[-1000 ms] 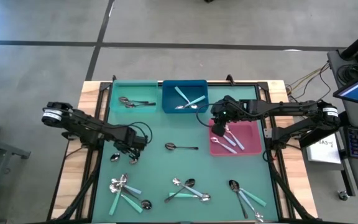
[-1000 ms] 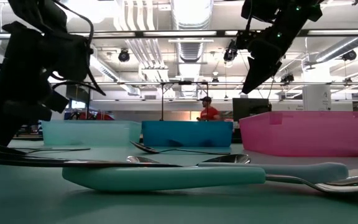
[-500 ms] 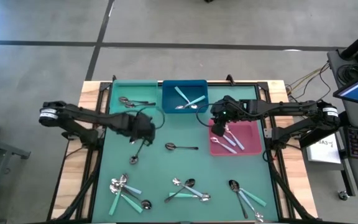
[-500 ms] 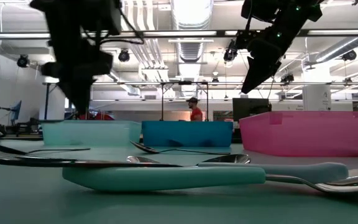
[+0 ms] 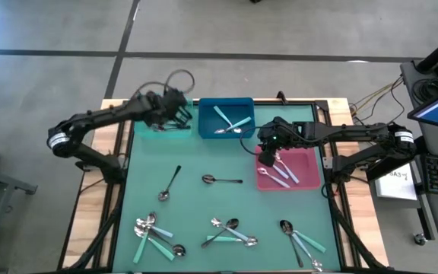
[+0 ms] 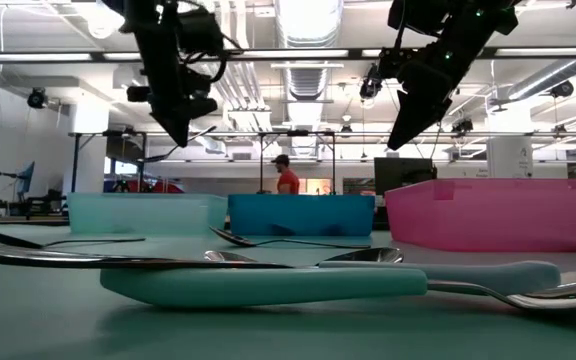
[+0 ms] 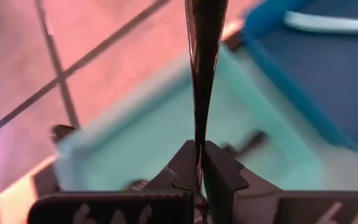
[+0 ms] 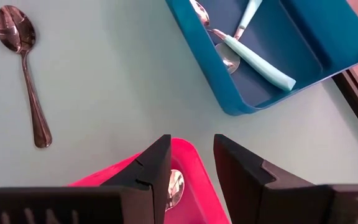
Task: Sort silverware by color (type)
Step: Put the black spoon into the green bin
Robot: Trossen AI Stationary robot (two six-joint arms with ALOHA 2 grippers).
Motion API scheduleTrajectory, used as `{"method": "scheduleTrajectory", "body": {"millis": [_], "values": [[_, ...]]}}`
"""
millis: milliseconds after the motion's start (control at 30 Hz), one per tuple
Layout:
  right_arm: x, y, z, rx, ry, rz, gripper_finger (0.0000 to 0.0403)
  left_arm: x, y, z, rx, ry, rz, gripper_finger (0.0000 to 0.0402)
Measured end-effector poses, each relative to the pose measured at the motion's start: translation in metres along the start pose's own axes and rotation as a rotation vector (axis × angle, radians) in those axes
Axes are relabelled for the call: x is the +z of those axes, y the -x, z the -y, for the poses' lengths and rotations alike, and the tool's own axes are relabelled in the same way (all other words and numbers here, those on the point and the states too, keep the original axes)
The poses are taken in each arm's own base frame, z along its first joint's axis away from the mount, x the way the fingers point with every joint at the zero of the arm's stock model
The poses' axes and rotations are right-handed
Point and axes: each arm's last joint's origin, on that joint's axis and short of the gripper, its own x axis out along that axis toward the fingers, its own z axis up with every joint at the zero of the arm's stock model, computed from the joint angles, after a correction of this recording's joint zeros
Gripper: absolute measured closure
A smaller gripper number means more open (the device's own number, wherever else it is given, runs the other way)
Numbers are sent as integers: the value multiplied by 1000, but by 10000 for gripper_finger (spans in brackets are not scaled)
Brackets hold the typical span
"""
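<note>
Left wrist view: dark spoon [image 7: 202, 68] held lengthwise, pointing straight out from end effector [image 7: 199, 163].

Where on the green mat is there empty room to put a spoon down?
Free: the mat between the pink bin and the front spoon heaps, and left of the lone dark spoon. Crowded: the front edge, where spoon heaps lie.

We see open green mat [image 5: 280, 202] across frame centre, broken only by two lone spoons [image 5: 169, 184]. Spoon clusters [image 5: 230, 232] crowd lower edge. Green and blue bins [image 5: 226, 118] line upper edge, pink bin sits lower by right edge; arms hang over green and pink bins, blocking approach from above.
</note>
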Motion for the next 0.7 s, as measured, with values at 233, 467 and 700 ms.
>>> {"method": "scheduleTrajectory", "body": {"millis": [233,467,700], "values": [[1,0,0,1,-2,11,291,4,-34,-39,100,-53,-93,401],[1,0,0,1,-2,12,291,-3,-67,-37,125,-138,-227,402],[2,0,0,1,-3,14,291,-13,-101,-22,128,-203,-342,398]]}}
